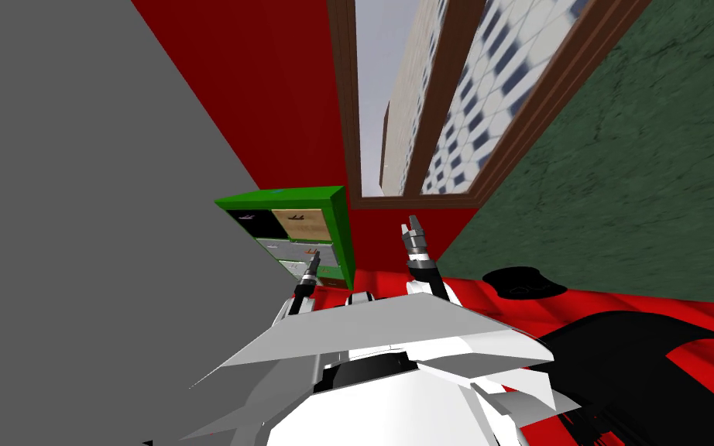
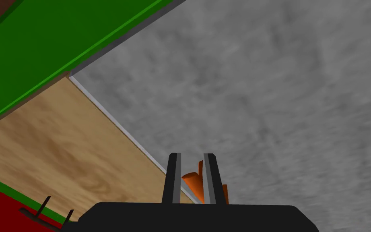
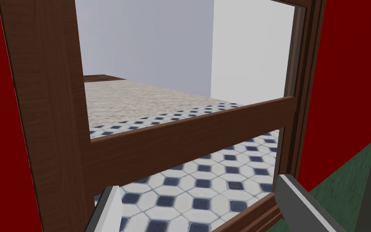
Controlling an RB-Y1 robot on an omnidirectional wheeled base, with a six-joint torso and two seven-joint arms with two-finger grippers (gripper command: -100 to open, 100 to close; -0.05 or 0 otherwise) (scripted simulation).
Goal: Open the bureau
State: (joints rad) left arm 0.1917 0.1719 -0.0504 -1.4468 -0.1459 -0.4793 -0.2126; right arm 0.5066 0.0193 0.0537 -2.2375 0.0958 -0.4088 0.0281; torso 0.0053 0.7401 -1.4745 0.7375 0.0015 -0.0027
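A grey wall (image 1: 61, 193) stands at the left, and the green bureau (image 1: 340, 224) sits just beside it on the red floor (image 1: 502, 298), its back against the red wall (image 1: 270, 93). The left gripper (image 2: 192, 155) is at the bureau's front, against the grey drawer front (image 2: 261, 100). It is close to that front's edge, where it meets the wooden drawer front (image 2: 60, 145). Its two fingers (image 2: 174, 177) stand narrowly apart and press the sides of a small orange handle (image 2: 192, 182) between them. To the right, the right gripper (image 1: 411, 227) is raised clear of the bureau, its fingers spread wide with nothing between them.
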